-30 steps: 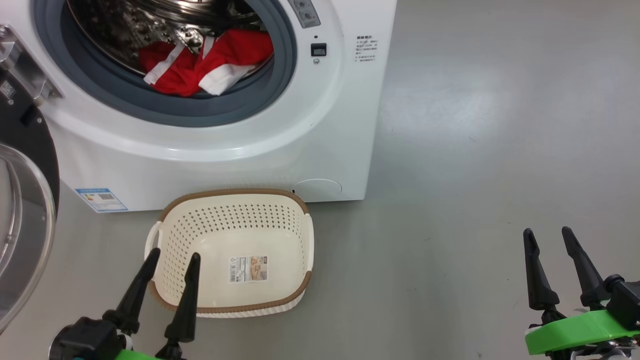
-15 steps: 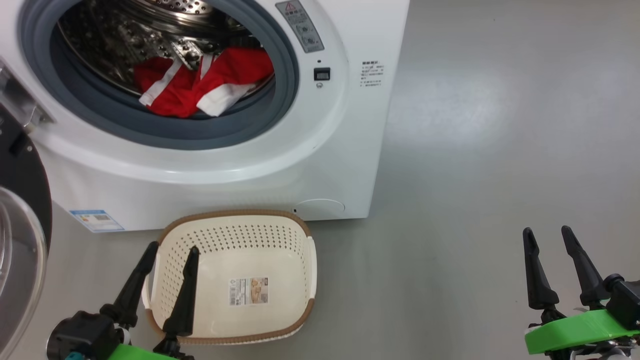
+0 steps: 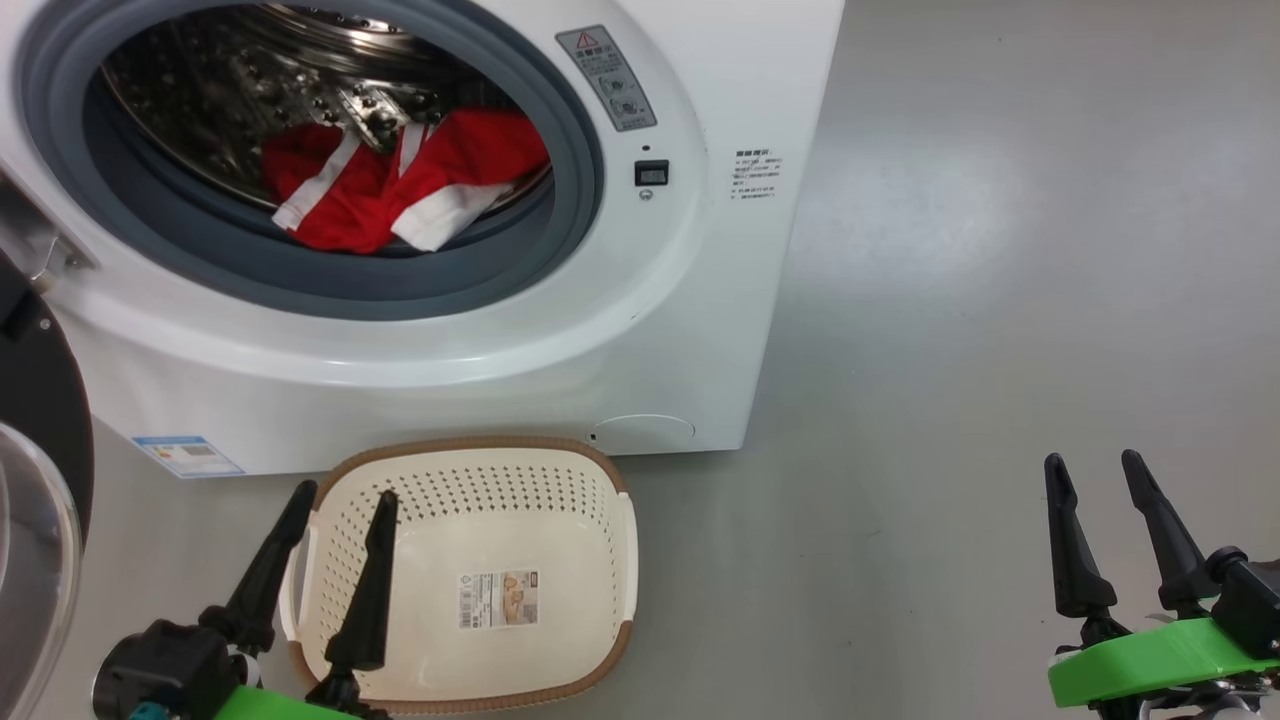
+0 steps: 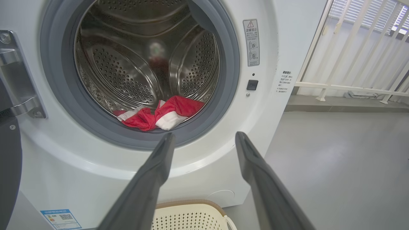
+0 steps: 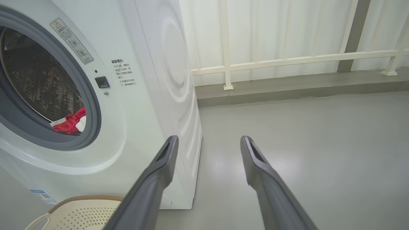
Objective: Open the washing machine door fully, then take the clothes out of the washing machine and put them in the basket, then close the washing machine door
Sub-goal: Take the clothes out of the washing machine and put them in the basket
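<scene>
The white washing machine (image 3: 560, 340) stands with its door (image 3: 35, 500) swung open at the far left of the head view. Red clothes (image 3: 400, 185) with white bands lie at the front of the steel drum, also seen in the left wrist view as clothes (image 4: 159, 113) and in the right wrist view as clothes (image 5: 68, 123). The cream basket (image 3: 610, 480) sits on the floor before the machine, with nothing in it but its label. My left gripper (image 3: 342, 492) is open above the basket's left side. My right gripper (image 3: 1090, 457) is open over bare floor, well to the right.
Grey floor (image 3: 1000, 250) spreads to the right of the machine. A white railing (image 5: 287, 60) on a low kerb runs behind the machine. The door's hinge bracket (image 4: 19, 83) juts out at the left of the opening.
The head view has shifted: machine and basket sit lower in the picture, with more of the drum showing. Both grippers keep their places, open.
</scene>
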You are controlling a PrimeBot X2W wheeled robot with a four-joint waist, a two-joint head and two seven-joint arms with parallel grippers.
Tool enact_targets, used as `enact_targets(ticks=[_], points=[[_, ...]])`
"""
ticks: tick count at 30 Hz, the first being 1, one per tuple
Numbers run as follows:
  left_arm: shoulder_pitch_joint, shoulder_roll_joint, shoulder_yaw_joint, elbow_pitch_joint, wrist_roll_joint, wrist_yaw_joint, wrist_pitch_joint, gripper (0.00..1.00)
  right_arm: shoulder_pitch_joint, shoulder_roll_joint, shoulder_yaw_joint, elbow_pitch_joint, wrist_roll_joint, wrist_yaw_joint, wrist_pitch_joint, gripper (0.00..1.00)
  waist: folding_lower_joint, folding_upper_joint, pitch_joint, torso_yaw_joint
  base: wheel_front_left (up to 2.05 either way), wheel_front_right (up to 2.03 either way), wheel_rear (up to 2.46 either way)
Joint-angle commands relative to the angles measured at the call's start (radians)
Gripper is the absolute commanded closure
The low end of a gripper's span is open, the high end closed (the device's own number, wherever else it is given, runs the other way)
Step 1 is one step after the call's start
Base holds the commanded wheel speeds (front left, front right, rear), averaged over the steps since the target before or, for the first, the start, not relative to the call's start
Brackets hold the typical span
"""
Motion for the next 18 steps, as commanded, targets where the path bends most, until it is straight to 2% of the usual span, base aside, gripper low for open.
enact_targets(ticks=[1, 12, 18], points=[[-0.041, 0.015, 0.037, -0.024, 0.003, 0.001, -0.005, 0.00, -0.031, -0.012, 0.024, -0.029, -0.004, 0.007, -0.006, 0.00, 0.0000, 0.0000, 0.001, 0.000, 0.00, 0.00, 0.00], [-0.049, 0.005, 0.055, 0.002, 0.024, 0.001, -0.005, 0.00, -0.040, -0.011, 0.029, -0.028, -0.003, 0.007, -0.006, 0.00, 0.0000, 0.0000, 0.019, -0.005, 0.00, 0.00, 0.00], [-0.115, 0.001, 0.052, 0.050, 0.048, 0.001, -0.005, 0.00, -0.058, -0.007, 0.032, -0.034, -0.001, 0.007, -0.006, 0.00, 0.0000, 0.0000, 0.062, -0.009, 0.00, 0.00, 0.00]])
